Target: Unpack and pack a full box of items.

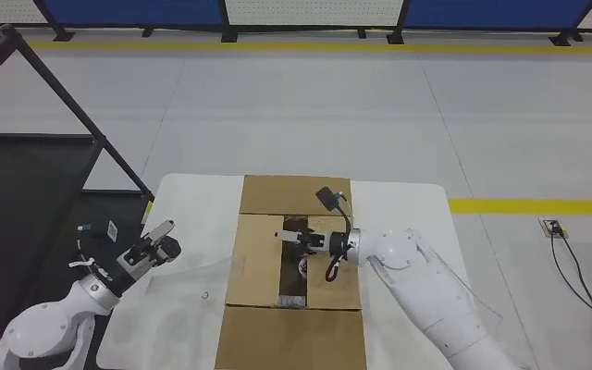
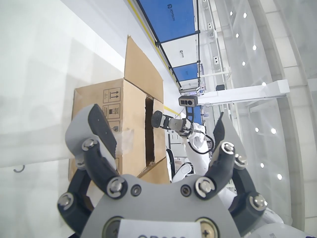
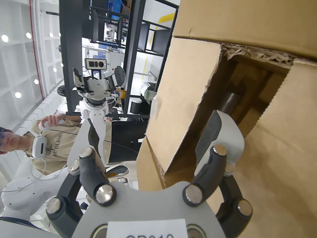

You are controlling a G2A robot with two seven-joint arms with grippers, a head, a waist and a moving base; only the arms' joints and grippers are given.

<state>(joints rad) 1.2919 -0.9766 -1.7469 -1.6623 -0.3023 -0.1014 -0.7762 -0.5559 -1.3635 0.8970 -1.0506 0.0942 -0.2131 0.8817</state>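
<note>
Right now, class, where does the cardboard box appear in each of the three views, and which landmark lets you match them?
Top view: cardboard box at the middle of the table.
Left wrist view: box beyond the open left gripper.
Right wrist view: box close ahead of the open right gripper.
Shared landmark: the dark gap between its top flaps.

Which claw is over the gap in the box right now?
The right claw, open, above the dark gap between the two inner flaps of the box. The left claw is off beside the box, over the white table.
</note>
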